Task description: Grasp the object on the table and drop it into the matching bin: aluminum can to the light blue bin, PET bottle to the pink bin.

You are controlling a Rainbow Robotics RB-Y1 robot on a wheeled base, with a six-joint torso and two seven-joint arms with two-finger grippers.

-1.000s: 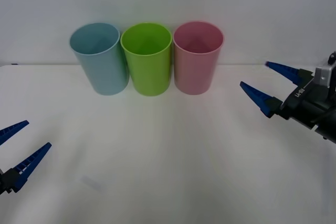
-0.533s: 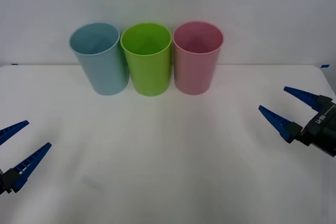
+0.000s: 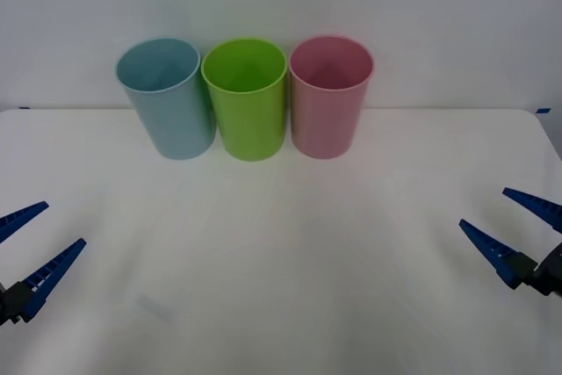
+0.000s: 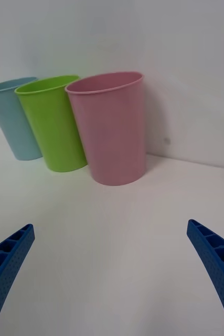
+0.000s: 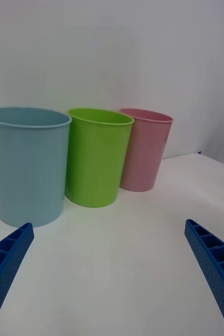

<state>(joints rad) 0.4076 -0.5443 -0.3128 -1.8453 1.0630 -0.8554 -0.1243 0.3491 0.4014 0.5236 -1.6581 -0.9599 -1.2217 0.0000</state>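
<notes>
Front view: you have 3 cups in a row at the far side of the table [image 3: 281, 243] — the blue bin [image 3: 167, 98], a green cup [image 3: 246, 98] and the pink bin [image 3: 329, 97], each touching or just beside its neighbour. The left gripper [image 3: 25, 248] is raised at the table's left edge, fingers spread and holding nothing. The right gripper [image 3: 518, 226] is raised at the right edge, also spread and empty. You see no bottle on the open tabletop between them; judging by that, it may already be in a bin, though no cup's inside shows enough to confirm it.

Right wrist view: the right gripper [image 4: 112, 273] points across bare table at the pink bin [image 4: 109, 128], which stands nearest it, with the green cup [image 4: 51, 123] and blue bin [image 4: 12, 118] beyond. Both fingers are apart, nothing between them.

Left wrist view: the left gripper [image 5: 109, 275] faces the blue bin [image 5: 25, 163] first, then the green cup [image 5: 96, 155], then the pink bin [image 5: 143, 149]. Fingers released.

With no bottle visible, its direction and long axis cannot be told — only that the right arm is nearer the pink bin.
</notes>
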